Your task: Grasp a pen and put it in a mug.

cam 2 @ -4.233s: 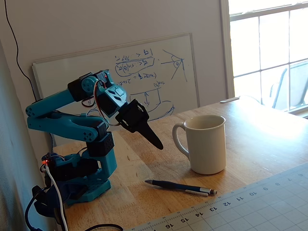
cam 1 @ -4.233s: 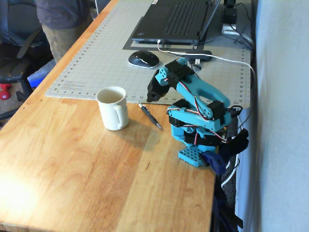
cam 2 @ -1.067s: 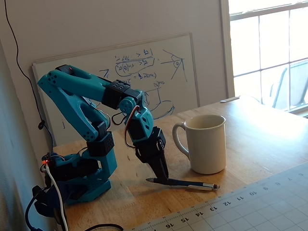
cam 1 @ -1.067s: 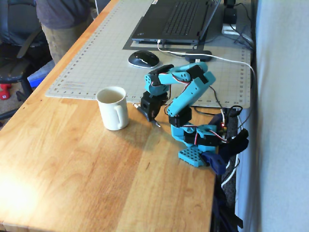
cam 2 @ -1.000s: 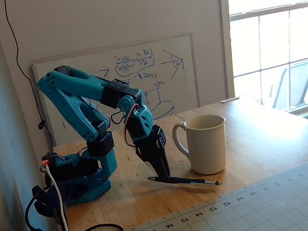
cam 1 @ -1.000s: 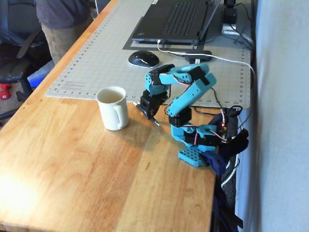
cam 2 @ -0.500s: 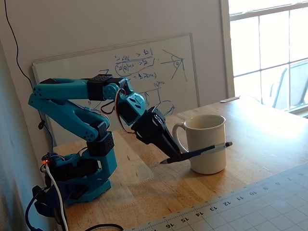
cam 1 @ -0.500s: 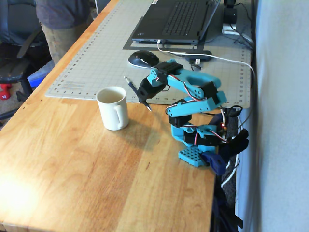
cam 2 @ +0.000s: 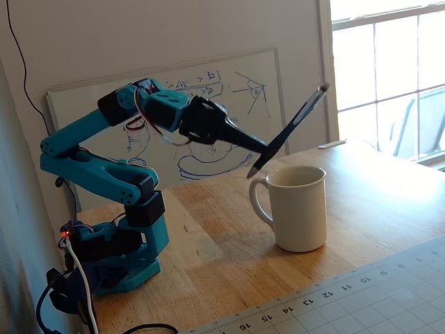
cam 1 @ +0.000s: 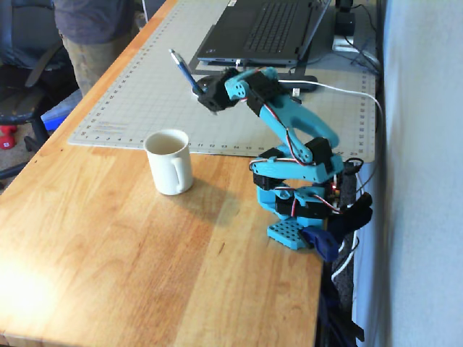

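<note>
The cream-white mug [cam 1: 168,160] stands upright on the wooden table, its handle toward the camera in one fixed view; in the other fixed view the mug [cam 2: 297,209] has its handle on the left. My gripper [cam 1: 201,92] is shut on the dark pen [cam 1: 183,70] and holds it in the air, behind and above the mug. In the other fixed view the gripper [cam 2: 263,147] holds the pen [cam 2: 299,117] tilted. Its lower tip hangs just left of the mug's rim, above the handle, and its upper end points up and right.
A grey cutting mat [cam 1: 145,87] lies behind the mug, with an open laptop [cam 1: 264,29] at its far end. The arm's base [cam 1: 296,217] sits at the table's right edge. A whiteboard [cam 2: 208,104] leans on the wall. A person [cam 1: 94,36] stands beyond the table.
</note>
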